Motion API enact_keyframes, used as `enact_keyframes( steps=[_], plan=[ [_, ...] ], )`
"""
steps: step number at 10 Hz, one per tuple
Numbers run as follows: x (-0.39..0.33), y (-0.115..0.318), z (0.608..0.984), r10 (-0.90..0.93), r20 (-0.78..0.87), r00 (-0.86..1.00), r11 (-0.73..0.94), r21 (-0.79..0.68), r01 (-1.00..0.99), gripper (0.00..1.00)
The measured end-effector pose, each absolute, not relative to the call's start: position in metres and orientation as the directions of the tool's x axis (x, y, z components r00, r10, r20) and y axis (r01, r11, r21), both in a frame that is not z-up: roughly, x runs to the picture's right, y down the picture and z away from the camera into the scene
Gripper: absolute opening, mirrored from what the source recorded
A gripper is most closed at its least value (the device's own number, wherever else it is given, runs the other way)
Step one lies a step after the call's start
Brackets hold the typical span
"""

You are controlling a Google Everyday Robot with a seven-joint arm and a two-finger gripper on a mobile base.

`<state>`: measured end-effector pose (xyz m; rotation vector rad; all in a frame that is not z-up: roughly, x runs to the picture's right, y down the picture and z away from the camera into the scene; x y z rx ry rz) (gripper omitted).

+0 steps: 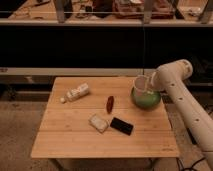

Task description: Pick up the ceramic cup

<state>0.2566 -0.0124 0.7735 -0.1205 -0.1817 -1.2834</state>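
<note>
Tool (148, 86) grasping ceramic cup (142, 83) above green dish (145, 98) near table's (70, 135) right edge.

You are looking down on a light wooden slatted table (105, 135) standing on a speckled, pale floor (17, 125). Beyond its far edge, toward twelve o'clock, a dark recess runs across the room beneath a long shelf (100, 22) with upright posts and cluttered items. The light is dim and warm. The gripper (150, 86) sits at two o'clock.
</note>
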Motion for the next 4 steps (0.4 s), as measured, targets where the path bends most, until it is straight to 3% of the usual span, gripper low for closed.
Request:
enact_keyframes(
  steps=[4],
  plan=[
    [0.2547,-0.0207,0.7592,-0.944,0.194,0.267,0.279,0.037,0.960,0.00]
  ],
)
